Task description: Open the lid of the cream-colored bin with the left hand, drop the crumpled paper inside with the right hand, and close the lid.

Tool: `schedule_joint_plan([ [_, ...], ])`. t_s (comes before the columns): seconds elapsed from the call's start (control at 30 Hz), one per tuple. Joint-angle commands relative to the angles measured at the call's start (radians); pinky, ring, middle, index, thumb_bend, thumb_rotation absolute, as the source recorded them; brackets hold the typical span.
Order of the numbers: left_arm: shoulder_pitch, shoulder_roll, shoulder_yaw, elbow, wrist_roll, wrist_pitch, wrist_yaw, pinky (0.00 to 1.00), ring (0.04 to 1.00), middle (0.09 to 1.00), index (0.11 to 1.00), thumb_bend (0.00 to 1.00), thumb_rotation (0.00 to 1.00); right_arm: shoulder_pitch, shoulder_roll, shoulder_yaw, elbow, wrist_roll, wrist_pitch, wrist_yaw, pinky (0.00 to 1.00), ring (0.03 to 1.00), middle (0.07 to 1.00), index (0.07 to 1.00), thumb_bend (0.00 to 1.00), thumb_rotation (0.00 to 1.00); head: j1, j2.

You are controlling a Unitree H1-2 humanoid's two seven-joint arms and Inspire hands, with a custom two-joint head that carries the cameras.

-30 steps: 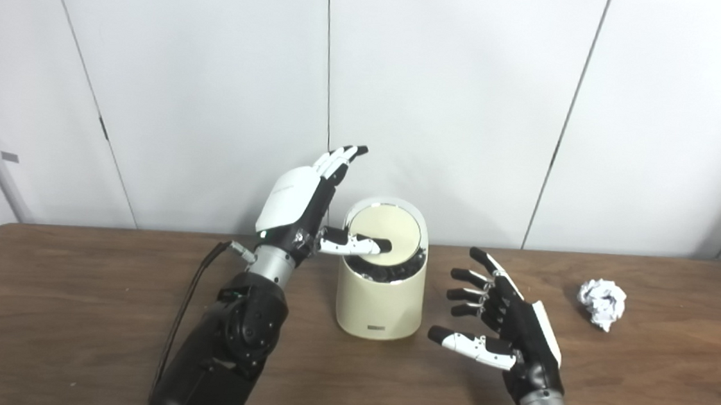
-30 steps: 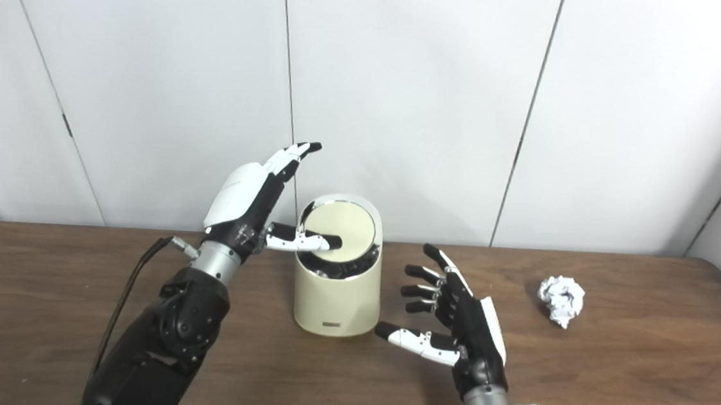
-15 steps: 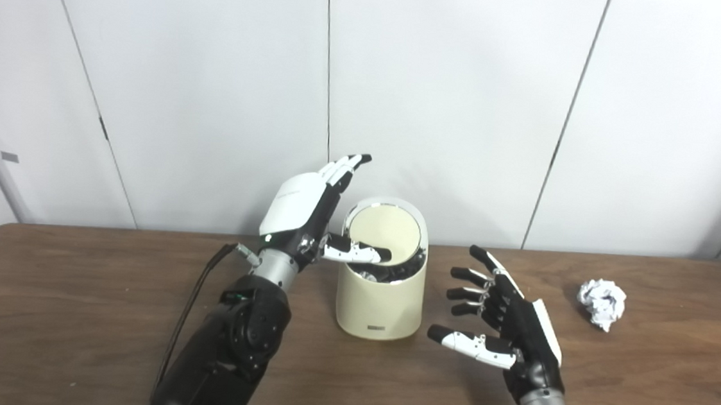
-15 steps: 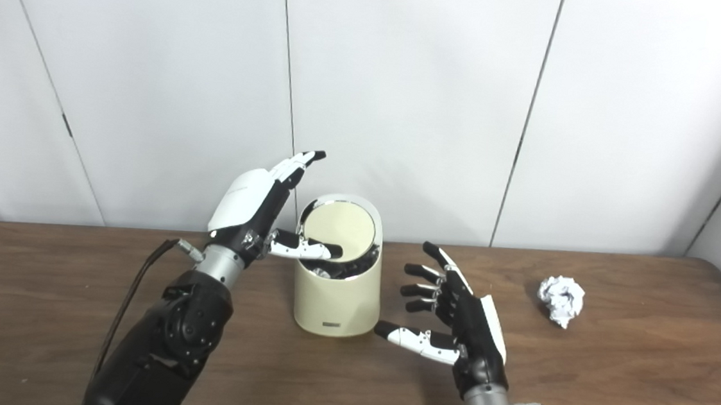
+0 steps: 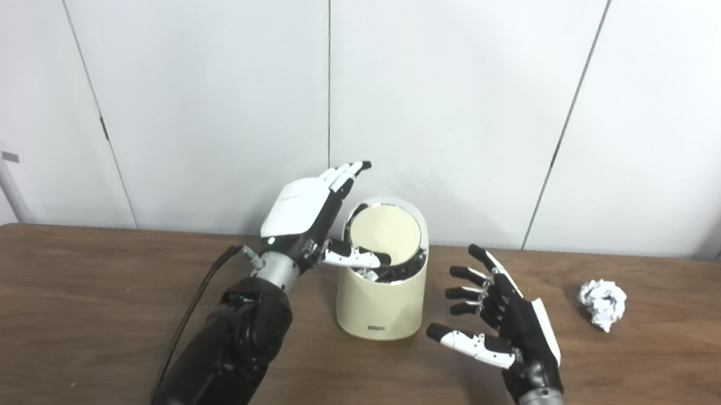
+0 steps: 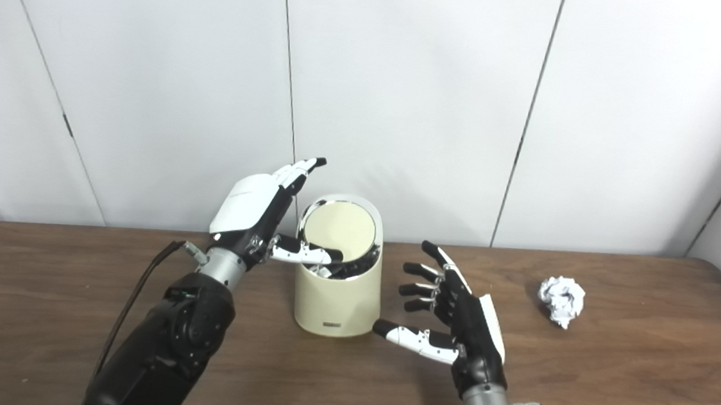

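The cream-colored bin (image 5: pixel 380 304) stands mid-table with its round lid (image 5: pixel 385 233) tilted up and open. My left hand (image 5: pixel 308 214) is open at the bin's left rim, its thumb reaching over the opening below the lid, fingers pointing up. My right hand (image 5: pixel 505 320) is open and empty, hovering just right of the bin with fingers spread. The crumpled paper (image 5: pixel 601 302) lies on the table far to the right, apart from both hands. It also shows in the right eye view (image 6: pixel 562 299).
The brown wooden table (image 5: pixel 69 308) runs the full width. White wall panels stand close behind the bin. Cables trail from both wrists.
My left hand has lowered a little, and its thumb has slid down off the lid face toward the bin's opening. The right hand and the paper have hardly moved.
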Motion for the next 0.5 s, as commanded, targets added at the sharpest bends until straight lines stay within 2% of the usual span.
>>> schedule_joint_plan([
  [0.0, -0.055, 0.001, -0.005, -0.007, 0.031, 0.007, 0.024, 0.88, 0.941, 0.948, 0.989, 0.94, 0.24, -0.028, 0.006, 0.003, -0.040, 0.001, -0.019, -0.004, 0.56, 0.649, 0.758, 0.878, 0.75, 0.13, 0.000, 0.000],
  [0.47, -0.062, -0.018, -0.005, 0.025, 0.030, 0.021, 0.057, 0.88, 0.931, 0.943, 0.974, 0.87, 0.22, -0.025, 0.005, 0.004, -0.051, 0.001, -0.012, -0.004, 0.56, 0.650, 0.758, 0.875, 0.75, 0.13, -0.001, 0.008],
])
